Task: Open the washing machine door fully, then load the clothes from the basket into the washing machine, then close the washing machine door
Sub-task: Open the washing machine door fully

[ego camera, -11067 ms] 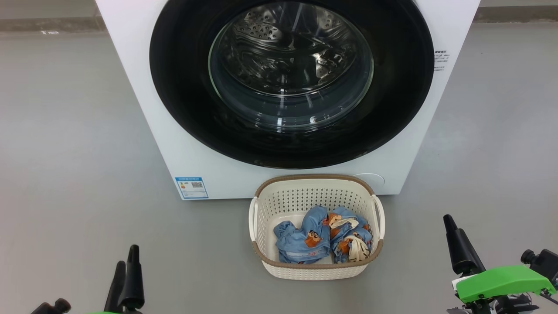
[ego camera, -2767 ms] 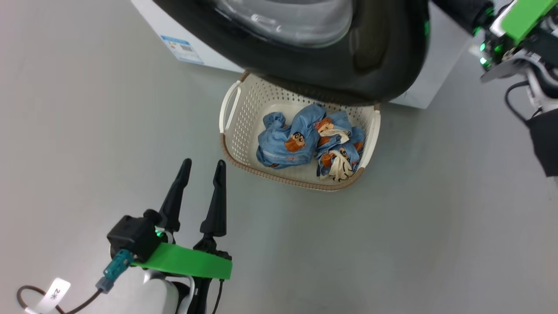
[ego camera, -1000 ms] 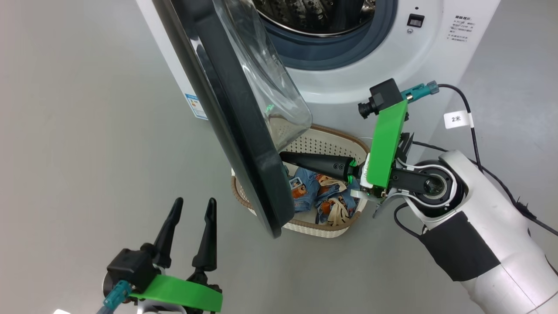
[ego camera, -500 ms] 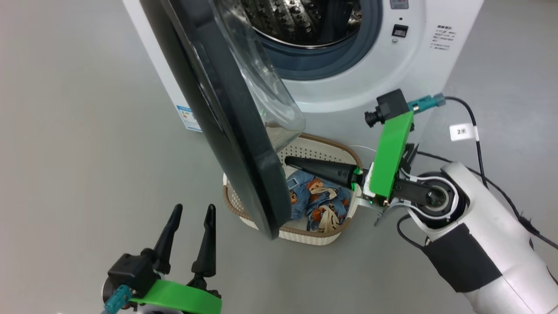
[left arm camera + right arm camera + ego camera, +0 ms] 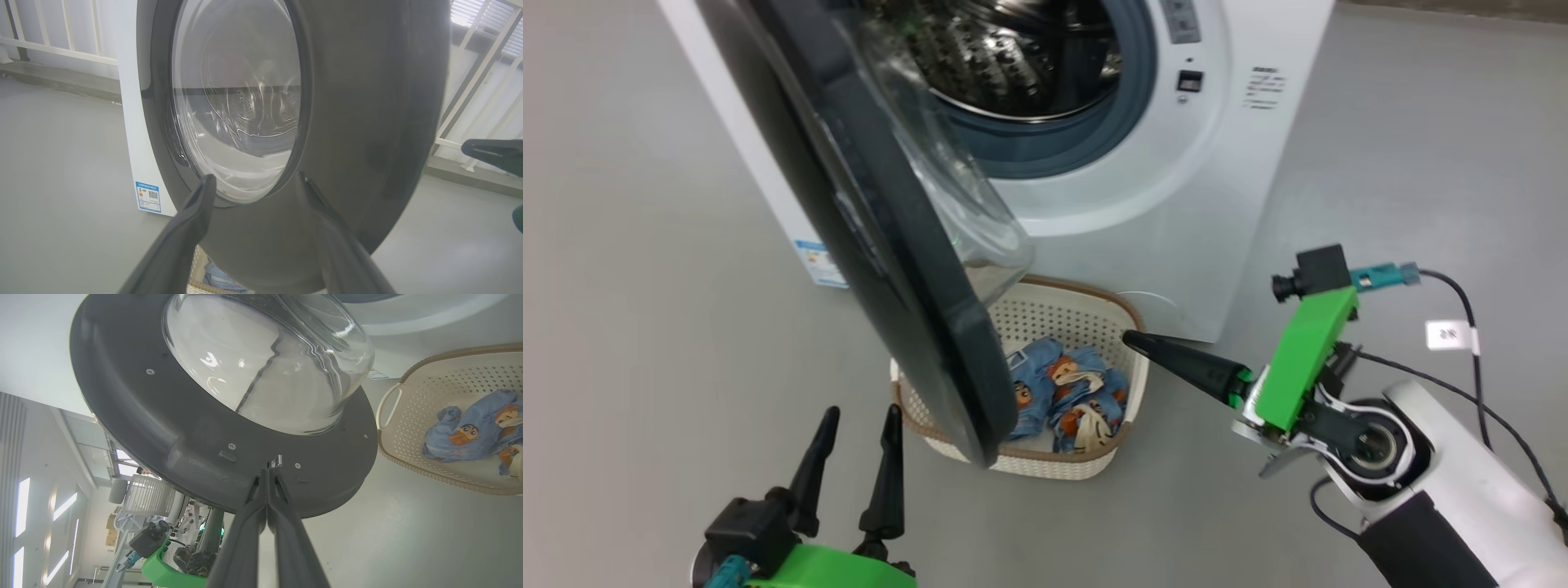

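Observation:
The washing machine point(image 5: 1176, 204) stands with its steel drum point(image 5: 1013, 57) showing. The washing machine door point(image 5: 882, 245) hangs part open, edge-on, out over the basket point(image 5: 1062, 318). The clothes point(image 5: 1062, 392) lie in the basket, partly hidden by the door. My right gripper point(image 5: 1129, 336) is shut and empty, by the basket's right rim, a gap away from the door. In the right wrist view, the right gripper point(image 5: 267, 473) points at the door's inner face point(image 5: 196, 428) near its latch. My left gripper point(image 5: 862, 412) is open in front of the door's outer face point(image 5: 367, 102), holding nothing.
Bare grey floor lies to the left and right of the machine. A blue energy label point(image 5: 148, 197) marks its lower left corner. A black cable with a white tag point(image 5: 1450, 333) trails from my right wrist. White railings point(image 5: 61, 49) run behind the machine.
The head camera has shifted. My right gripper has drawn back to the right, away from the door's inner side. The left gripper stays open in place.

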{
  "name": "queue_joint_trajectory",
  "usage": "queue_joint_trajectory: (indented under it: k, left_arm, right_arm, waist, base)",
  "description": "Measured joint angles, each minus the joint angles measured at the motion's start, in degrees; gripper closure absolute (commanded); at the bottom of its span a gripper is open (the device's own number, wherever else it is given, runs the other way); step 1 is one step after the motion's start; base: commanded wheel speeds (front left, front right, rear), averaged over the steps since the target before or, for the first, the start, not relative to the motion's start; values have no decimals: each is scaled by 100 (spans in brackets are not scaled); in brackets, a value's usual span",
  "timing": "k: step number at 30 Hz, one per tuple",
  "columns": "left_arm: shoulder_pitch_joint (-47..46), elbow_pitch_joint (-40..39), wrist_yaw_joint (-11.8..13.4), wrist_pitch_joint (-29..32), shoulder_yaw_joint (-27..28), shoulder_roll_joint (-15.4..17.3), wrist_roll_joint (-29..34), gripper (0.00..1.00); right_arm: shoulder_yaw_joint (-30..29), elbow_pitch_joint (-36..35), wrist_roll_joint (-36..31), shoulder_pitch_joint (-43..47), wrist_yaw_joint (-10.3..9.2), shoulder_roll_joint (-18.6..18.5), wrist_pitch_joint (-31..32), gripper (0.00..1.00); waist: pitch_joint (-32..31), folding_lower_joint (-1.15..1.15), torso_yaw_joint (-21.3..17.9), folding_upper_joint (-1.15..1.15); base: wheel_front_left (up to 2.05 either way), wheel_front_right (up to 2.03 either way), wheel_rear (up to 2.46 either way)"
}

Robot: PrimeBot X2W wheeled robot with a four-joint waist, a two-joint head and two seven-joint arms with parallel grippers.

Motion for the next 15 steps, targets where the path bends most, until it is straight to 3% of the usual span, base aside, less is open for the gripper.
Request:
queue_joint_trajectory:
  k: [1,15]
  left_arm:
    - [2,-1,0,0,35,1,3,0]
    - [241,-27,-2,0,338,8,49,0]
  right_arm:
    - [15,-25,-18,59,0,-51,-74,0]
    - [412,-40,-266,699,1,-778,-1388,0]
  waist:
    - [-15,0,-47,0]
    - [-250,0,-571,0]
  base:
    - [0,0,0]
    - [0,0,0]
